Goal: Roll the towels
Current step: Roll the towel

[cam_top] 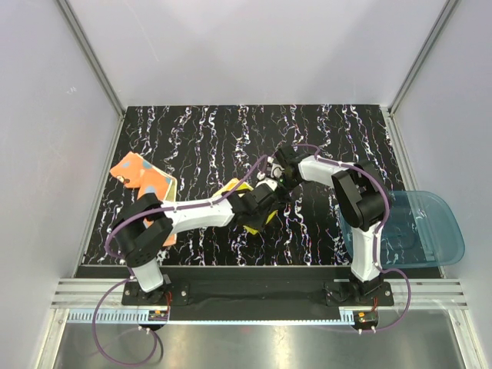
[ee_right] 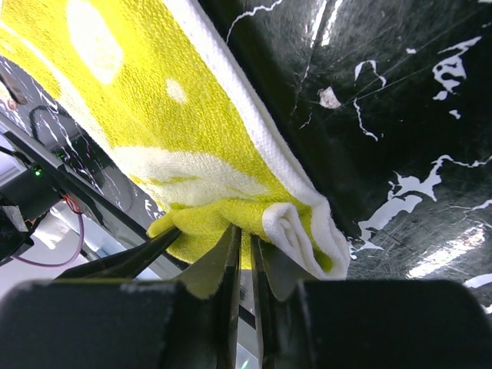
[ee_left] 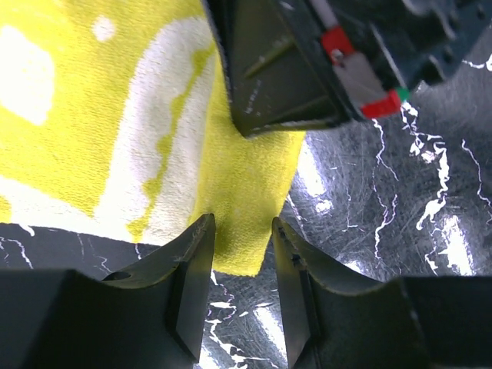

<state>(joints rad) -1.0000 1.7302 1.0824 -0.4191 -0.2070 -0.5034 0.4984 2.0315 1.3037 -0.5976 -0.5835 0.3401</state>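
The yellow towel (cam_top: 233, 187) lies mid-table, mostly hidden under both grippers. In the right wrist view the yellow towel (ee_right: 154, 131) has its near end turned over into a small roll. My right gripper (ee_right: 242, 234) is shut on that rolled end. In the left wrist view my left gripper (ee_left: 242, 227) is open, its jaws either side of a corner of the yellow towel (ee_left: 115, 115), just above the table. In the top view my left gripper (cam_top: 254, 204) and right gripper (cam_top: 270, 184) meet over the towel. The orange dotted towel (cam_top: 143, 178) lies far left, partly under the left arm.
A translucent blue tray (cam_top: 430, 231) hangs over the table's right edge, beside the right arm's base. The black marbled mat (cam_top: 231, 131) covers the table. White walls with metal rails enclose the left, back and right sides.
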